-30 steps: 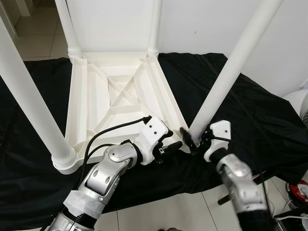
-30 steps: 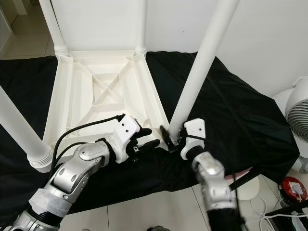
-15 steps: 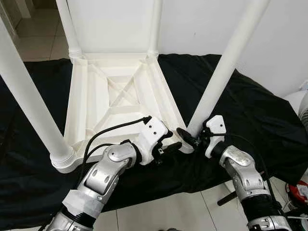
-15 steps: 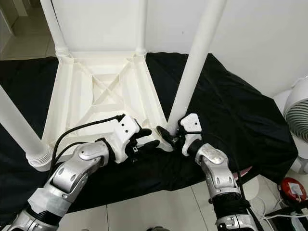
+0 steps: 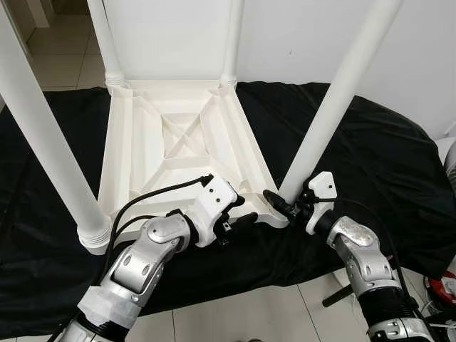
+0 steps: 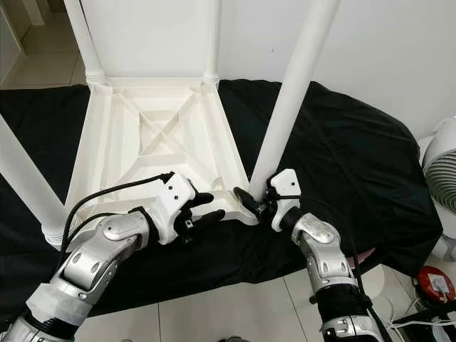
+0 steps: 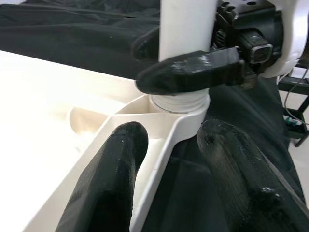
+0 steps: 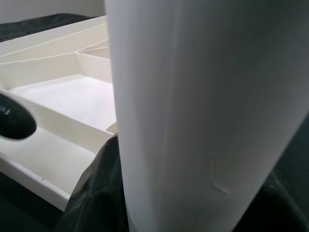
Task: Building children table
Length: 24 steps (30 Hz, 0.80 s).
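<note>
1. A white plastic children's table [image 5: 182, 142] lies upside down on a surface draped in black cloth [image 5: 377, 164], its ribbed underside facing up and its four white legs standing upward from the corners.
2. The right gripper [image 5: 285, 204] is at the foot of the near right leg [image 5: 335, 107], its jaws closed around the leg just above the threaded collar where the leg meets the corner socket.
3. In the left wrist view, one black finger [image 7: 193, 72] of that gripper crosses the front of the leg, touching it, with another behind.
4. The left gripper [image 5: 239, 212] sits just beside the right one, at the same near right corner of the table.
5. Its jaws are spread moderately and straddle the corner rim: one finger [image 7: 108, 179] lies inside the frame, the other outside over the cloth; they hold nothing.
6. The near left leg [image 5: 50, 149] stands well apart from both sets of jaws, and the two far legs stand beyond them.
7. A white fan [image 6: 440, 171] stands off the right gripper's outer side.
</note>
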Available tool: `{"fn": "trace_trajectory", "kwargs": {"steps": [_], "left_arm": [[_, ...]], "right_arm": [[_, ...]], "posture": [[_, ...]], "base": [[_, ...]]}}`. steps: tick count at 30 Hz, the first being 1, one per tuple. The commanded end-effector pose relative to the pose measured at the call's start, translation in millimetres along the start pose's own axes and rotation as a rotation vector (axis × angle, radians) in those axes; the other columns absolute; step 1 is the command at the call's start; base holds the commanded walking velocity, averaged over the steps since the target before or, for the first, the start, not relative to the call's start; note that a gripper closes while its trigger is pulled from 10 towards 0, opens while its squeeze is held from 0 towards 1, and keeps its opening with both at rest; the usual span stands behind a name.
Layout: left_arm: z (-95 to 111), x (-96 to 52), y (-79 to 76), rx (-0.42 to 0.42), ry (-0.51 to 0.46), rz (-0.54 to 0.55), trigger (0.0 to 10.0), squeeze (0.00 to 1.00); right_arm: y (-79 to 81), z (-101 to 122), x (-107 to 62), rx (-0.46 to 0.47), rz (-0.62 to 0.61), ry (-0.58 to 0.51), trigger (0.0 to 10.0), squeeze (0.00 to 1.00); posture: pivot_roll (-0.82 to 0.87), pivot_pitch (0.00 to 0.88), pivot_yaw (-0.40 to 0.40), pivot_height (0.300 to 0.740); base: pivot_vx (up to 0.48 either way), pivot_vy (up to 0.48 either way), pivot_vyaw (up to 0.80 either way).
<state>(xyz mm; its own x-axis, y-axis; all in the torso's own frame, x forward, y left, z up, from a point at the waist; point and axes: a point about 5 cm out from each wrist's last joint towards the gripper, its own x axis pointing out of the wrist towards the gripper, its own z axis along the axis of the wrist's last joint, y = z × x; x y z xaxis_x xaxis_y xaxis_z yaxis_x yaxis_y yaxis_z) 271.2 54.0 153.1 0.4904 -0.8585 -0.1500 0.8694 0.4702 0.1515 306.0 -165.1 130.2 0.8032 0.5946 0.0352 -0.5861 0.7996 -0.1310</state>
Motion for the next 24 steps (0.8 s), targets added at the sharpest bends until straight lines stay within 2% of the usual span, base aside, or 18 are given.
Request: {"fn": "trace_trajectory", "kwargs": {"steps": [1,4,6,9,12,13,15,18,21,24], "left_arm": [[5,2.0,-6.6,0.003,-0.015,-0.062,10.0,0.0],[4,2.4,-7.5,0.002,-0.015,-0.066,10.0,0.0],[5,3.3,-8.6,0.0,-0.016,-0.069,10.0,0.0],[5,4.1,-9.7,-0.002,-0.017,-0.073,10.0,0.0],[5,6.7,-13.0,-0.004,-0.019,-0.088,10.0,0.0],[5,6.7,-13.0,-0.004,-0.019,-0.088,10.0,0.0],[4,8.8,-13.2,0.002,-0.015,-0.091,10.0,0.0],[5,9.4,-13.2,0.001,-0.015,-0.092,10.0,0.0],[6,9.7,-13.2,-0.001,-0.017,-0.091,10.0,0.0],[5,9.9,-14.2,-0.002,-0.017,-0.096,10.0,0.0]], "right_arm": [[1.9,-10,-2.7,-0.012,-0.059,0.054,10.0,0.0],[0.8,-9,-2.2,-0.033,-0.18,0.059,10.0,0.0],[3.0,-8,-1.4,-0.009,-0.271,0.041,10.0,0.0],[4.5,-8,-1.0,0.004,-0.335,0.043,10.0,0.0],[9.8,-13,-1.7,0.052,-0.545,0.09,10.0,0.0],[9.8,-13,-1.7,0.052,-0.545,0.09,10.0,0.0],[19.7,-14,-2.0,0.065,-0.692,0.114,10.0,0.0],[28.3,-14,-0.9,0.09,-0.755,0.12,10.0,0.0],[38.3,-9,5.9,0.077,-0.706,0.094,10.0,0.0],[37.1,-5,6.0,0.081,-0.702,0.067,10.0,0.0]], "posture": [[0.03,0.026,-0.065,0.74],[0.03,0.027,-0.064,0.74],[0.03,0.027,-0.061,0.74],[0.03,0.029,-0.057,0.74],[0.02,0.029,-0.056,0.74],[0.02,0.029,-0.056,0.74],[0.02,0.029,-0.056,0.74],[0.02,0.028,-0.056,0.74],[0.02,0.028,-0.055,0.74],[0.01,0.027,-0.053,0.74]], "base": [[0.0,0.0,0.0],[0.0,0.0,0.0],[0.0,0.0,0.0],[0.0,0.0,0.0],[0.0,0.0,0.0],[0.0,0.0,0.0],[0.0,0.0,0.0],[0.0,0.0,0.0],[0.0,0.0,0.0],[0.0,0.0,0.0]]}}
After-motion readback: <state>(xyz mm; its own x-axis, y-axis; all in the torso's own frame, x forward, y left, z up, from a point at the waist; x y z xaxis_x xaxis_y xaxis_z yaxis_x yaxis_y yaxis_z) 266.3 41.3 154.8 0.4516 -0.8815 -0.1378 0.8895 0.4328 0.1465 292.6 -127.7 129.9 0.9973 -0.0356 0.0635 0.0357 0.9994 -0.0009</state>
